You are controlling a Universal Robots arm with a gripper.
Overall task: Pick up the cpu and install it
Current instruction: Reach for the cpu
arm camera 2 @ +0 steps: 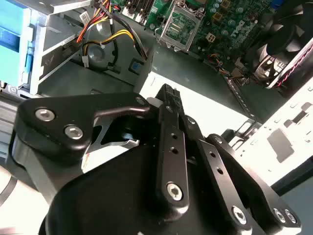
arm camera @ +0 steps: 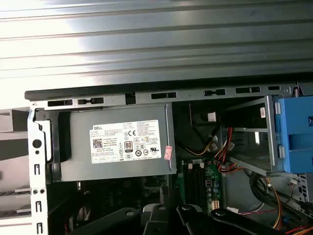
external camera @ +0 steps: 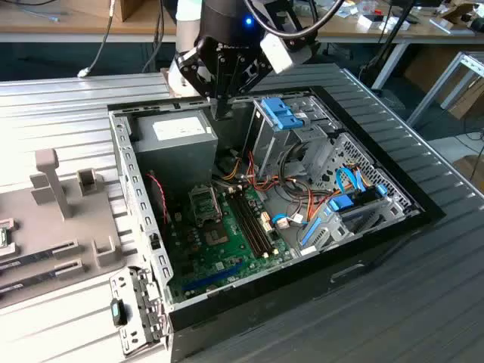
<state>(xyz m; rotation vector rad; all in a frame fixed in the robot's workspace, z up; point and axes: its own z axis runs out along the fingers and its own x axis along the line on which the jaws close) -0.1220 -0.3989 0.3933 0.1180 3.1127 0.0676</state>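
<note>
Exterior view, upper centre: gripper (external camera: 220, 113) pinched closed above power supply (external camera: 178, 138). Handling: cpu likely light, rigid, fragile; grip by edges.

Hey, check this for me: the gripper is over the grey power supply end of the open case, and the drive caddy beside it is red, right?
Not quite. The drive caddy is blue, not red, as the exterior view shows. The rest holds: the gripper hangs over the grey power supply end of the open case.
</note>
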